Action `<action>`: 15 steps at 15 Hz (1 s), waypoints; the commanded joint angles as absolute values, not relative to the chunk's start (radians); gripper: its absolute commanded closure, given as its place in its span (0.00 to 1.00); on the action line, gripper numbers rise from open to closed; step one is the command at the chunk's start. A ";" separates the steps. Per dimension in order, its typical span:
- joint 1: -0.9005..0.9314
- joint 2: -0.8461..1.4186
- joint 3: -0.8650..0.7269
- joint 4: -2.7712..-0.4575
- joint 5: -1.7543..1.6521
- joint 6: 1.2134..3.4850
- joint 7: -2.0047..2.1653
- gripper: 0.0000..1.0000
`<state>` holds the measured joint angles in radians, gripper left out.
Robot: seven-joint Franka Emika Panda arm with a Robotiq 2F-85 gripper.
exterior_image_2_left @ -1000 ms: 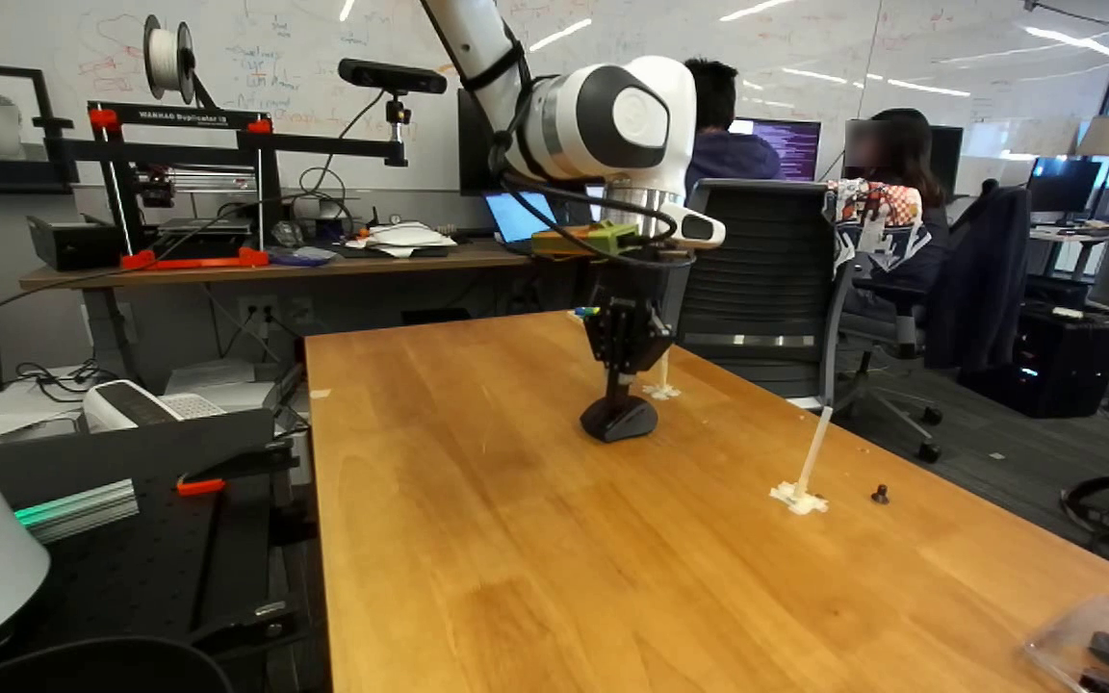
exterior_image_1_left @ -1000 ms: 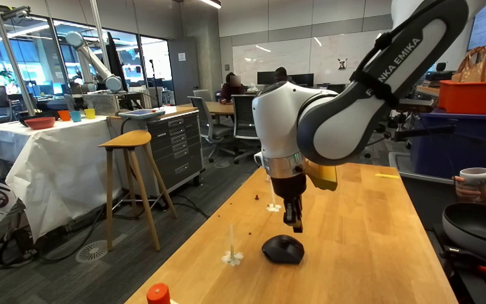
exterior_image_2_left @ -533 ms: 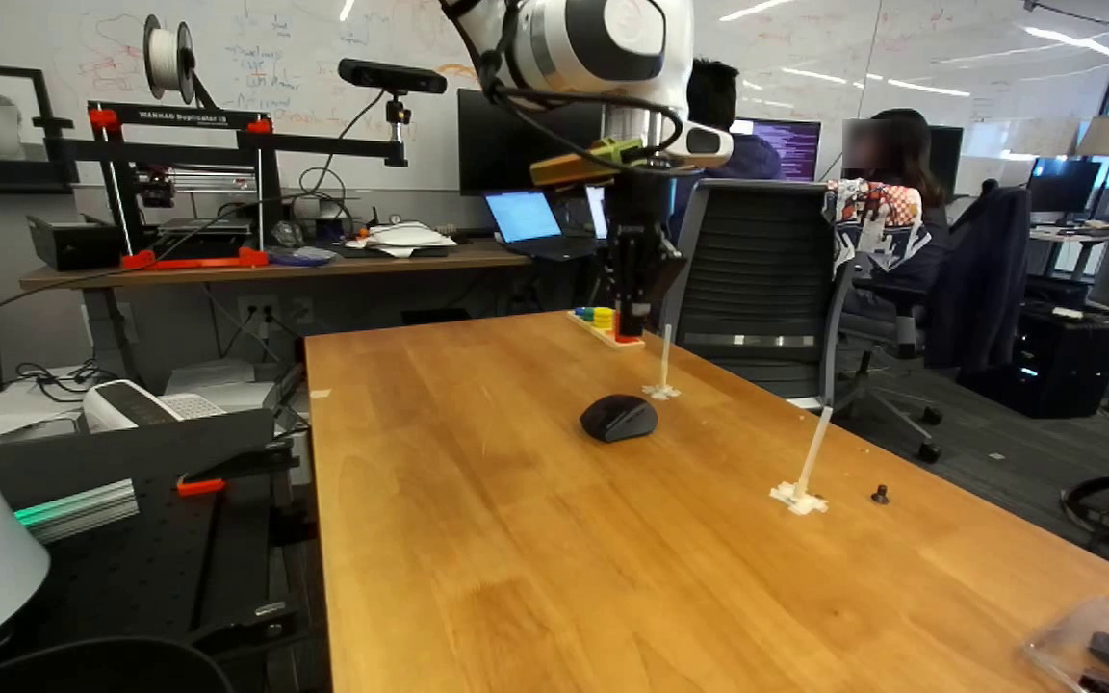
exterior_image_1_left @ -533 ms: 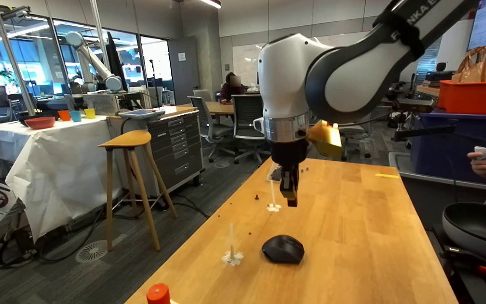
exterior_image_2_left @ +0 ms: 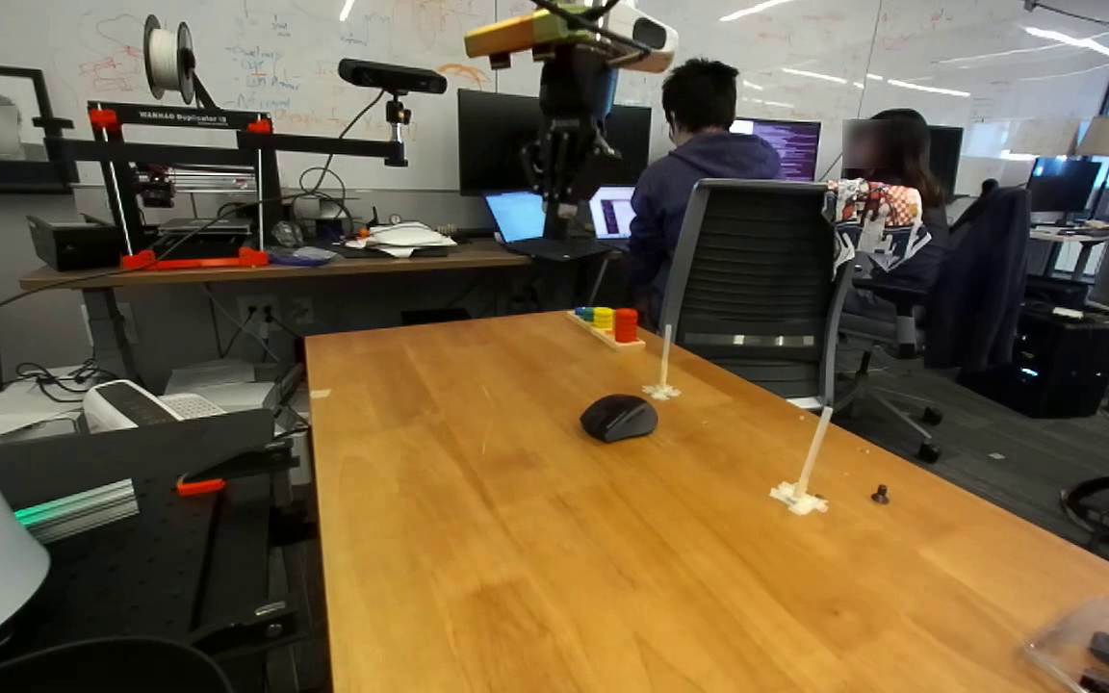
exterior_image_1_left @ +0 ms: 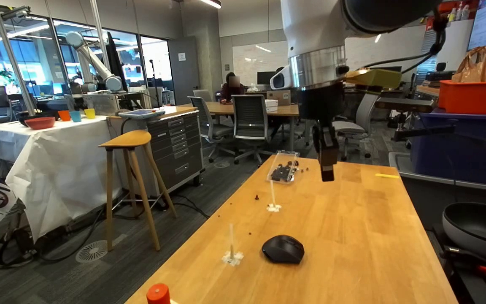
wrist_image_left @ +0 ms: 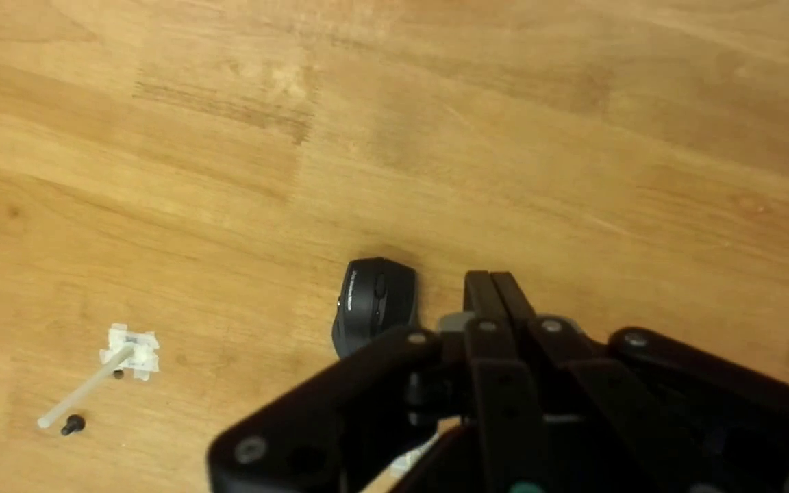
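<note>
While hovering with clenched, empty gripper (wrist_image_left: pixel 491 276), right of unheld mouse (wrist_image_left: pixel 375 298) in wrist view, apparently finished or unbegun.

Both exterior views look obliquely along the bench (exterior_image_2_left: pixel 458 520) from opposite ends, sharing the mouse (exterior_image_1_left: pixel 283 249). The wrist view faces down past the hand (wrist_image_left: pixel 490 275), seen close.

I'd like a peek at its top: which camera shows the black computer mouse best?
The wrist view: looking down on the mouse, it shows the scroll wheel and pale lettering, though the gripper hides one end. Both exterior views show it uncovered but smaller, more side-on.
</note>
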<state>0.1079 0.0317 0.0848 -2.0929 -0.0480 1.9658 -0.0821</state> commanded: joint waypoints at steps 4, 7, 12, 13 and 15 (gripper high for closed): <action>0.105 -0.161 0.088 -2.173 -0.034 1.857 -0.123 0.94; 0.103 -0.208 0.085 -2.192 -0.041 1.834 -0.115 0.65; 0.101 -0.253 0.079 -2.222 -0.052 1.846 -0.113 0.27; 0.101 -0.256 0.078 -2.222 -0.047 1.841 -0.110 0.21; 0.104 -0.221 0.083 -2.202 -0.047 1.844 -0.103 0.30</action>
